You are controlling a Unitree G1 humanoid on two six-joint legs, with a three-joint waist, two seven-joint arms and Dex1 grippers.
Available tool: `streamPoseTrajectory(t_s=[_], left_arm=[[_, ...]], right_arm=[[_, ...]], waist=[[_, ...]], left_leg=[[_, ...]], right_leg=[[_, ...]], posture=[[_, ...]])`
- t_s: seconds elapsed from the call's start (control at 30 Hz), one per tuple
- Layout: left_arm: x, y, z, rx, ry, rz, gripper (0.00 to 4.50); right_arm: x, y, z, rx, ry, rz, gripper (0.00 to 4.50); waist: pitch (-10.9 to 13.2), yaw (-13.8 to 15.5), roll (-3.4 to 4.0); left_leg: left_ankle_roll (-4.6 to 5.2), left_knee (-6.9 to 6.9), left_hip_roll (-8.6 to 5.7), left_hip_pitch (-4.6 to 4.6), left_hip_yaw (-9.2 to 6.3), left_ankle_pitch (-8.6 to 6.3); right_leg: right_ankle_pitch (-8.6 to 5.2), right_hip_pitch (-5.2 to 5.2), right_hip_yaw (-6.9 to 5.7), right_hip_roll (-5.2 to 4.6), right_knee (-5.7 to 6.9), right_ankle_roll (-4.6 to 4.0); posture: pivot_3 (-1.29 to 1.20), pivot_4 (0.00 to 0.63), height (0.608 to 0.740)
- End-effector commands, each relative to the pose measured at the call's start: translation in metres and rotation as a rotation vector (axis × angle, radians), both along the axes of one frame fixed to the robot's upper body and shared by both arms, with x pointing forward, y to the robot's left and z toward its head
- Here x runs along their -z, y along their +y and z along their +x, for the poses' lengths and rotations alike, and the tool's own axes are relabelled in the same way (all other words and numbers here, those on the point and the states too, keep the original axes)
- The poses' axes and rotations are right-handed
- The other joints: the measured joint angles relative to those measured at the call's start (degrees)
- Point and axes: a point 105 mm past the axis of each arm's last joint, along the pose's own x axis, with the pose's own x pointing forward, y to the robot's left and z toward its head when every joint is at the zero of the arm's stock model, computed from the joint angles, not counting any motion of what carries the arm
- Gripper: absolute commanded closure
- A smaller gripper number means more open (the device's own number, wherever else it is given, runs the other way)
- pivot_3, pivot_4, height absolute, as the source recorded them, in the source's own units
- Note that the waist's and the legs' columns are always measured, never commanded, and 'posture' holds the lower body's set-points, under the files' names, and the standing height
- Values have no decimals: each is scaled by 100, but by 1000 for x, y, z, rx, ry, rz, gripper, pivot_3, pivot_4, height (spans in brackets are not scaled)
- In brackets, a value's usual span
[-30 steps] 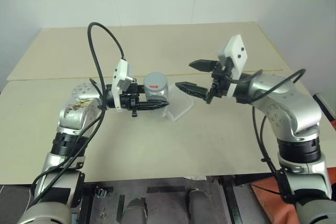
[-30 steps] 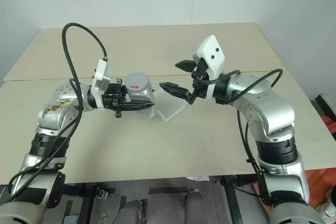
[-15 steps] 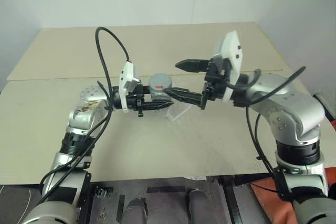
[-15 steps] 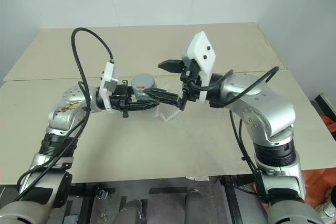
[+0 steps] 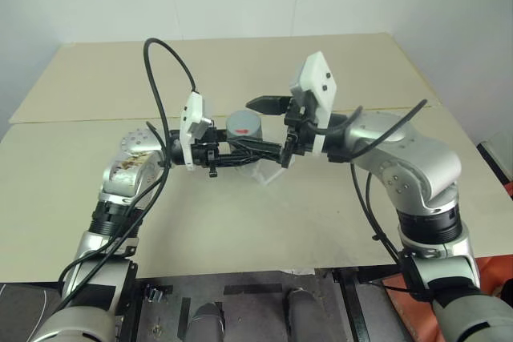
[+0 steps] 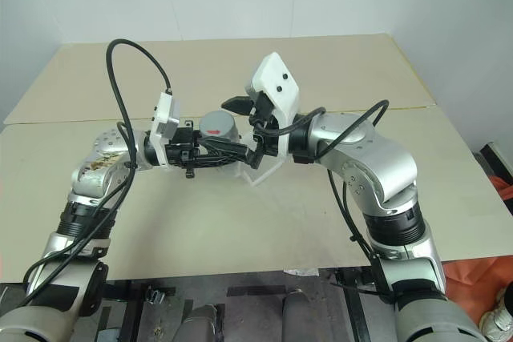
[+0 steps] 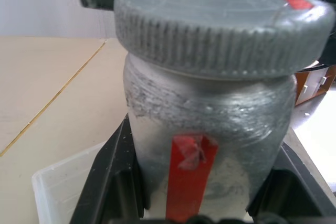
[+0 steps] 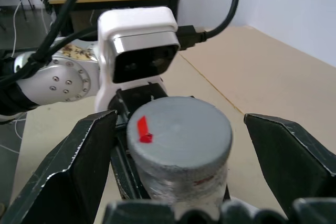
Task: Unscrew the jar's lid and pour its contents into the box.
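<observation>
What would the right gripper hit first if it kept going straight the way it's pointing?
Most likely the round grey ribbed screw lid of the silvery-grey jar; the right gripper already stands open on either side of it.

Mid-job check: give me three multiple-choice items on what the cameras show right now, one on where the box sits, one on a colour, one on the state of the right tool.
1. Where is the box?
A. On the table below the held jar
B. On top of the lid
C. On the floor

2. What colour is the mark on the lid?
A. Blue
B. Red
C. Green

3. How does the right tool stand?
A. Shut on the lid
B. Shut on the box
C. Open, one finger on each side of the lid

Answers:
1. A: the left wrist view shows the clear tray on the table, low beside the jar that the left tool holds.
2. B: a red mark lies on the grey cap in the right wrist view.
3. C: its fingers stand wide, apart from the lid.
</observation>
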Motion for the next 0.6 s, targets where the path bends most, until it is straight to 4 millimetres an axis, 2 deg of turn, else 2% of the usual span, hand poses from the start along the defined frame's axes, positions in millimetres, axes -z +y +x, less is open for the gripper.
streamPoseTrajectory(t_s=[0.03,0.17,0.27,0.37,0.4,0.6], left_arm=[[-11,1,-5,11,-53,-5,2580],[-10,1,-5,9,-51,-4,2580],[-10,1,-6,10,-50,-4,2580],[-10,1,-6,11,-48,-4,2580],[-10,1,-6,11,-48,-4,2580],[-7,2,-6,13,-42,3,2580]], right_arm=[[-13,4,-5,-17,-49,16,13],[-11,4,-6,-23,-47,12,13],[-12,4,-6,-23,-50,16,550],[-13,4,-6,-29,-52,19,1595],[-13,4,-6,-29,-51,18,1751],[-19,0,-4,-22,-28,39,1751]], waist=[[0,1,0],[0,0,0],[0,-1,0],[0,0,0],[0,0,0],[0,-2,0]], left_leg=[[0,0,0,0,0,0],[0,0,0,0,0,0],[0,0,0,0,0,0],[0,0,0,0,0,0],[0,0,0,0,0,0],[0,0,0,0,0,0]], right_leg=[[0,0,0,0,0,0],[0,0,0,0,1,0],[0,0,0,0,1,0],[0,0,0,0,1,0],[0,0,0,0,1,0],[0,0,0,0,1,0]], posture=[[0,150,740],[0,150,740],[0,150,740],[0,150,740],[0,150,740],[0,150,740]])
